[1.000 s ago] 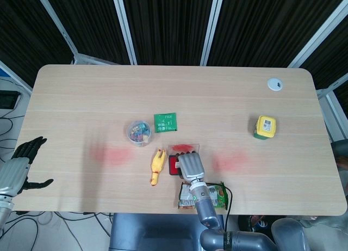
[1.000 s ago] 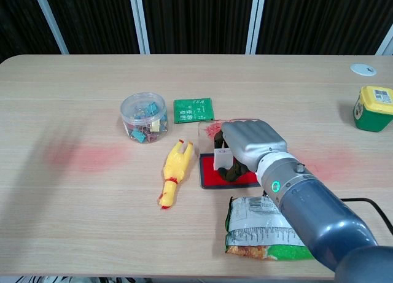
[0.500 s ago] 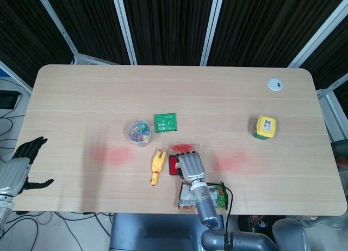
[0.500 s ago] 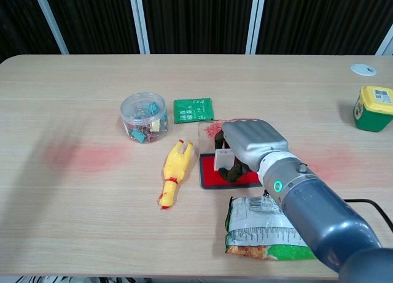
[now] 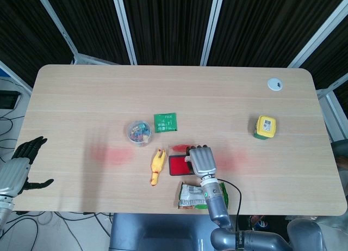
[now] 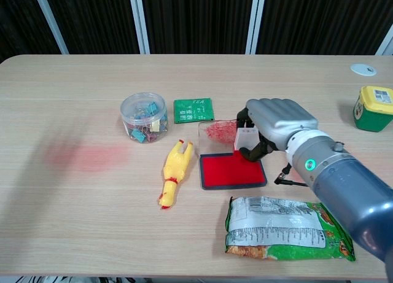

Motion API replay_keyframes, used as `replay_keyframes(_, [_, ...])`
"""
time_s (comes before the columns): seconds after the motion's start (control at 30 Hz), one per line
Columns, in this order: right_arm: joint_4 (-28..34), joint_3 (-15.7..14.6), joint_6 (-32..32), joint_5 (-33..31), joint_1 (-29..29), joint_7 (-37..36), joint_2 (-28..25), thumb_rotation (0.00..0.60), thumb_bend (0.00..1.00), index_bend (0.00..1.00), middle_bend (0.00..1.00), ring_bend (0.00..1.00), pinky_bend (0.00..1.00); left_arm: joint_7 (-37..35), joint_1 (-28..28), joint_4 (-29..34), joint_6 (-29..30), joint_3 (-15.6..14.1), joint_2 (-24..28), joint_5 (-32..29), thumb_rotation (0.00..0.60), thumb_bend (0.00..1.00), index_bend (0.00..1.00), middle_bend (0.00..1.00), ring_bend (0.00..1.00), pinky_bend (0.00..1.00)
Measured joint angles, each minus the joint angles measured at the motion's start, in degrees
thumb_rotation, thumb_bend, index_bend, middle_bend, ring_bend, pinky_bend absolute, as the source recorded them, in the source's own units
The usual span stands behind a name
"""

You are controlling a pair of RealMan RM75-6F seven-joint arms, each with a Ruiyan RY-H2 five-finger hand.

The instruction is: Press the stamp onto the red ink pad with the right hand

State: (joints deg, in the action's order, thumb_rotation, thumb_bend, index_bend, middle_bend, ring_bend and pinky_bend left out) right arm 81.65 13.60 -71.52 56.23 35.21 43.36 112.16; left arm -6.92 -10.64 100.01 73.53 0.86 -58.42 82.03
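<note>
Right hand (image 6: 276, 120) holds stamp (image 6: 246, 138) beside ink pad (image 6: 232, 171).

The stamp (image 6: 246, 138) was lifted off the red ink pad (image 6: 232, 170) and carried rightward by the right hand (image 6: 276, 124); the pad's red surface was uncovered.

On the surface (image 6: 73, 221), the ink pad (image 6: 232, 171) sits centrally. The toy chicken (image 6: 172, 173) lies just at its 9 o'clock, the snack bag (image 6: 284, 229) at 5, the packet (image 6: 194, 110) at 11, the clip jar (image 6: 143, 116) beyond at 10.
</note>
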Motion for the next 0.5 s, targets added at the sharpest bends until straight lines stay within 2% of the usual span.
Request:
replay_keyframes(0.33, [1.2,-0.8,-0.7,-0.2,-3.4,-4.4,-5.7,0.6,0.52,0.76,0.6,0.48,0.46,0.8,0.2,-0.1,0.5,0.1,-0.6,-0.1,0.6,0.0,0.0,0.0,0.0,0.0])
replay_keyframes(0.5, [0.3,-1.2,0.1,0.5,-4.1,-7.1,-6.6,0.6,0.51,0.76,0.6,0.48,0.46,1.3,0.3,-0.2,0.7,0.1,-0.8,-0.3,0.6,0.0,0.0,0.0,0.0,0.0])
